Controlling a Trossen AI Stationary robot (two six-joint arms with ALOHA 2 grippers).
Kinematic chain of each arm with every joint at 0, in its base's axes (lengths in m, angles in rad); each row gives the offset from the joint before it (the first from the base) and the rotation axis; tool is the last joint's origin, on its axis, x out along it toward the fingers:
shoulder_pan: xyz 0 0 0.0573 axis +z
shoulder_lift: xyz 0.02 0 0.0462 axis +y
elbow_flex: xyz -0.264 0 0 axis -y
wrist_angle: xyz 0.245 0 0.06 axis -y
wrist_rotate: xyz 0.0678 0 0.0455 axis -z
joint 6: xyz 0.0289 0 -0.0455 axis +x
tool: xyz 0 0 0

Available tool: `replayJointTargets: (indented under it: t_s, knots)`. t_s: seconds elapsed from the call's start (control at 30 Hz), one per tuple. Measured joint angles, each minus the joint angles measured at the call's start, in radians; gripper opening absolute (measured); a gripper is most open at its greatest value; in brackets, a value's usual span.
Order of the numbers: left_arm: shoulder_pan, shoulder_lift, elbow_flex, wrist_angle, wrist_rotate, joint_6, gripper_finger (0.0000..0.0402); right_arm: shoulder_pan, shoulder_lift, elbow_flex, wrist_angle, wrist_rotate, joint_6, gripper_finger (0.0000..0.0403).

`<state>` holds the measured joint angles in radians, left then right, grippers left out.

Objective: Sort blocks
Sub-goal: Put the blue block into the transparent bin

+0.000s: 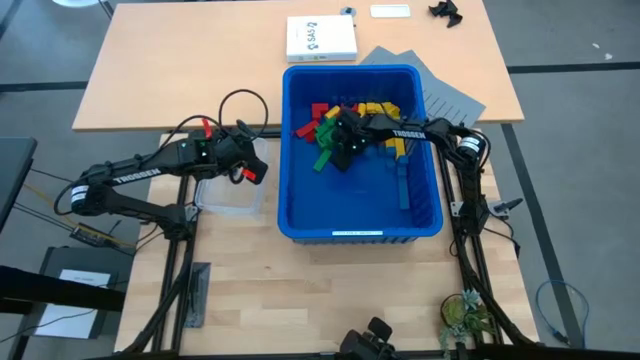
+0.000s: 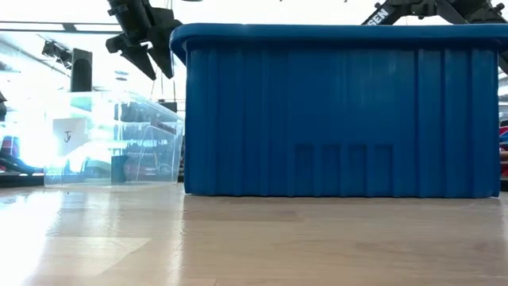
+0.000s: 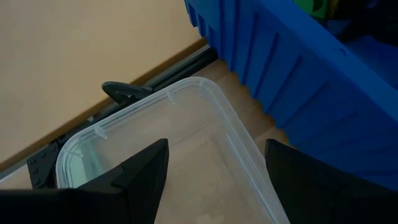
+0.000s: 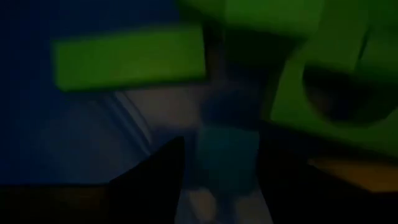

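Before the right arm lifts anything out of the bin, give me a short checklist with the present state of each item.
1. Right gripper down in the blue bin, among the blocks: ok.
2. Green blocks right in front of its fingers: ok.
3. A block held between those fingers: cannot tell; the wrist view is too dark and close.
4. Left gripper out of the way, over the clear tub beside the bin: ok.
5. Left fingers open, nothing between them: ok.
6. Tub ready to take blocks; the part the left wrist view shows has none in it: ok.
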<state>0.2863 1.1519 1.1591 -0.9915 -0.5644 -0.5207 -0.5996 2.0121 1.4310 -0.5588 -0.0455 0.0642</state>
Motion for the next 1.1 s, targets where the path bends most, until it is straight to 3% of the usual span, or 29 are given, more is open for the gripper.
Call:
replayJointTargets:
  t_s: [0.17,0.33,0.47,0.8,0.97,1.1]
  knots:
    - [0.0,0.0,0.0,0.002,0.0,0.0,0.0274,0.006,-0.004,-0.026,0.002,0.013,-0.028,0.0131]
    - [0.0,0.0,0.0,0.016,-0.016,0.009,0.0274,0.029,-0.045,-0.032,0.006,0.008,-0.075,0.0127]
    - [-0.016,0.0,0.0,0.105,-0.048,0.066,0.0273,0.037,-0.155,-0.03,0.016,-0.046,-0.093,0.0127]
    - [-0.137,0.036,0.0,0.736,-0.035,0.624,0.0273,0.044,-0.435,-0.029,0.236,-0.36,0.042,0.0127]
    - [-0.169,0.104,0.0,0.995,-0.032,0.92,0.0273,0.065,-0.49,-0.028,0.4,-0.534,0.155,0.0128]
    - [-0.188,0.157,0.0,1.096,0.002,1.077,0.0273,0.09,-0.495,-0.028,0.513,-0.618,0.22,0.0128]
